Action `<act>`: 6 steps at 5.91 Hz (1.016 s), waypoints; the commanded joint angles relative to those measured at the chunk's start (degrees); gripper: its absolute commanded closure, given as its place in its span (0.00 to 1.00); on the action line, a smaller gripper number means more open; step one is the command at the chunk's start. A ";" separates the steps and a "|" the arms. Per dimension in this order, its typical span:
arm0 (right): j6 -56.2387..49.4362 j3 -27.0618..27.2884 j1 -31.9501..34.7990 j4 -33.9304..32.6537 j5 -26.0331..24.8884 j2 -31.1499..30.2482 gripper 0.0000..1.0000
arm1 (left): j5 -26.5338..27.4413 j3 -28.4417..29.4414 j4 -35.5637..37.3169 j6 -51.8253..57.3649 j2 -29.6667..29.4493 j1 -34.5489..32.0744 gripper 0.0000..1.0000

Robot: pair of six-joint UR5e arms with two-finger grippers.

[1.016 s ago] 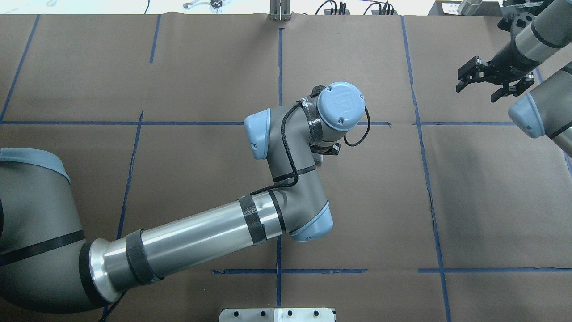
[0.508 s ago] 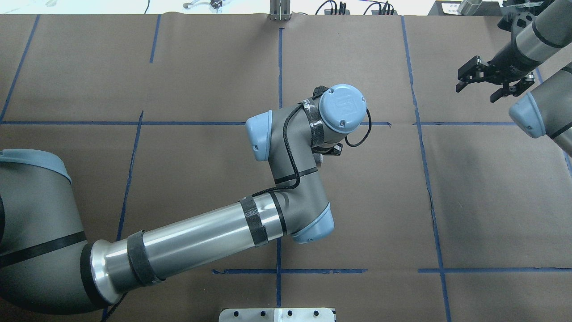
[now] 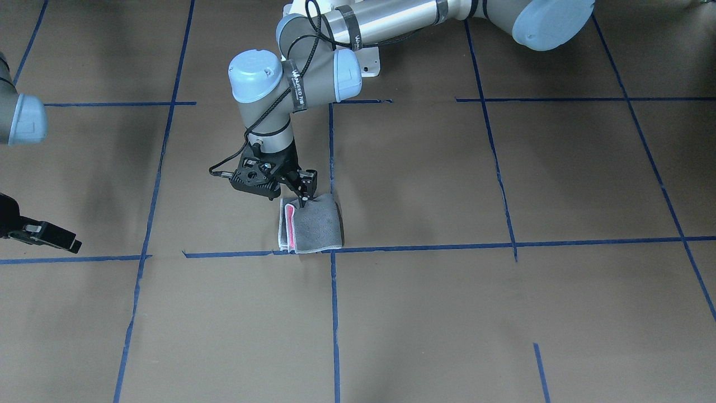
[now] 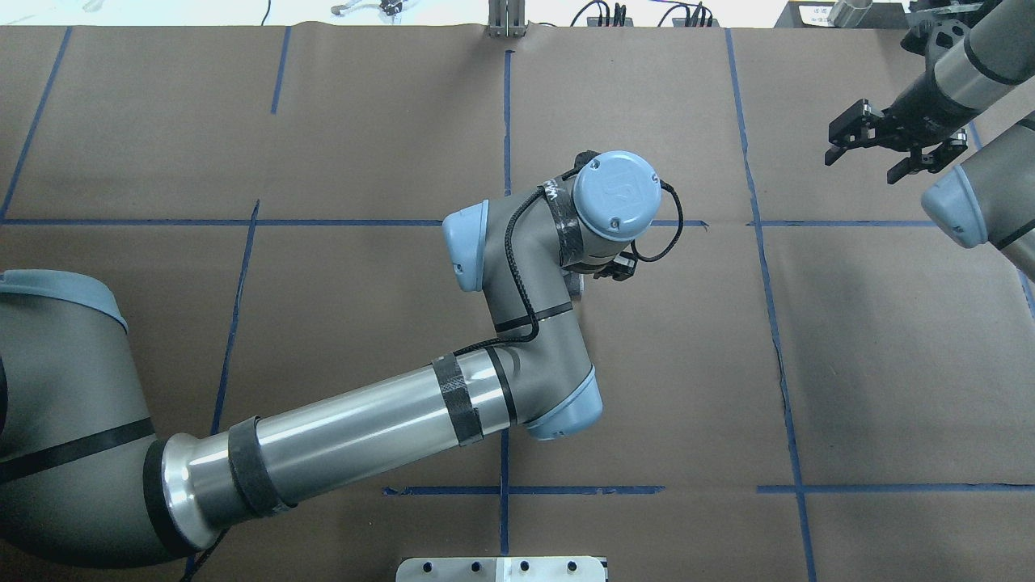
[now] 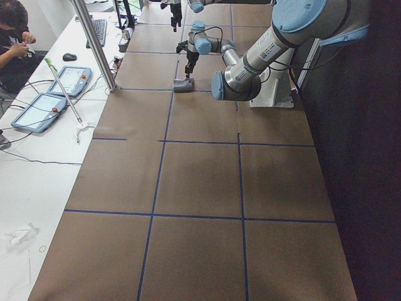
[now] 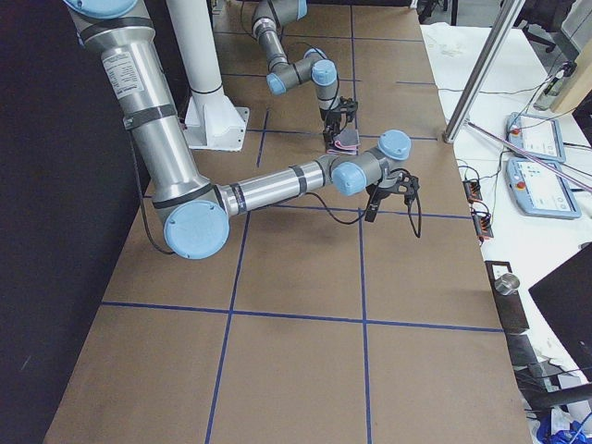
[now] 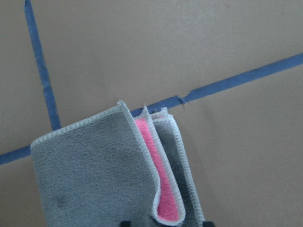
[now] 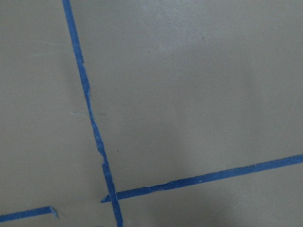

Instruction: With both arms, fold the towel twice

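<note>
- The towel (image 3: 313, 226) lay folded small at the tape crossing (image 3: 333, 250); I judged both folds done.
- The left gripper (image 3: 291, 197) stood spread astride its edge; the right gripper (image 4: 865, 162) was spread too, well apart.
- Next I'd lift clear without snagging.

Text check | I read an embossed "UR" mark on the light-blue wrist cap (image 4: 619, 192) of the left arm (image 4: 356, 428) | black strap (image 3: 296, 85) just beside that cap: white lettering, too blurred for me to read
</note>
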 commanded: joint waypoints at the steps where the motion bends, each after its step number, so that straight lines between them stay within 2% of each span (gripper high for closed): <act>1: 0.08 0.03 0.43 -0.07 0.26 0.61 0.00 | -1.63 -4.05 -0.61 0.05 1.48 -1.09 0.00; 2: 0.08 0.37 0.52 0.02 0.35 0.70 0.00 | -8.52 -10.35 -0.34 0.05 6.36 -4.58 0.00; 3: -0.79 0.55 1.22 0.02 0.35 1.31 0.00 | -18.24 -18.68 -0.16 0.57 14.16 -10.54 0.00; 4: -5.76 0.81 2.62 -0.06 0.35 1.23 0.00 | -25.74 -25.89 0.53 4.41 21.28 -16.60 0.00; 6: -15.42 0.82 6.21 -0.24 0.35 0.18 0.00 | -28.44 -40.13 7.88 14.93 35.35 -24.35 0.00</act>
